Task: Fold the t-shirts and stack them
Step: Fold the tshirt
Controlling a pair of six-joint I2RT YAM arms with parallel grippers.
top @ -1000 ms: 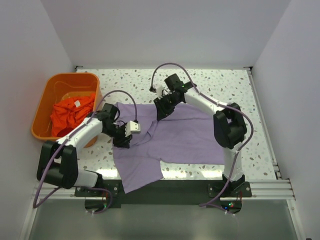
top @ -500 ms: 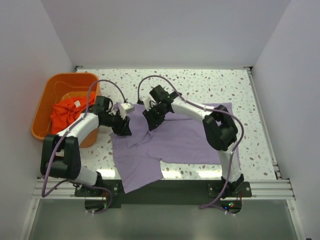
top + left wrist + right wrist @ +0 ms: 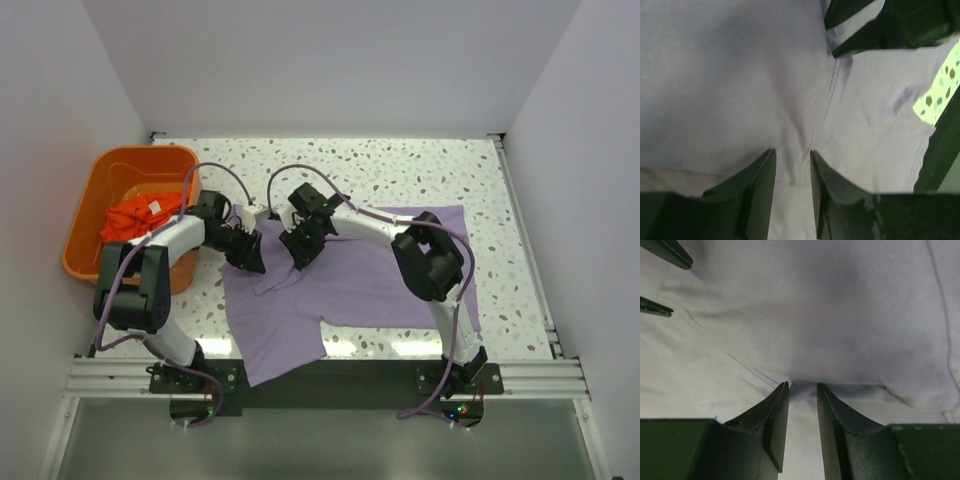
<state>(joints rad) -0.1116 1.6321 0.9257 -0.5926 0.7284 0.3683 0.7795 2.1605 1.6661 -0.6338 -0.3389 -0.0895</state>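
**Inspector:** Where is the work?

**Assistant:** The purple shirt (image 3: 370, 280) lies spread on the bench (image 3: 420, 170), one end just beside the basket (image 3: 72, 235), the rest running away from it. The red shirt (image 3: 135, 220) is crumpled inside the basket.

**Inspector:** Tools?

**Assistant:** The left tool (image 3: 250, 262) is part open around a ridge of purple cloth at the basket end. The right tool (image 3: 298, 258) sits just beyond it, jaws narrowly apart with a ridge of cloth between. Held or not, I cannot tell.

**Inspector:** Handling?

**Assistant:** Judged light and limp, likely to drag and wrinkle. Best taken at hems or seams, two points together.

**Inspector:** Obstructions?

**Assistant:** The basket wall stands near the left tool, and the two tools crowd each other.
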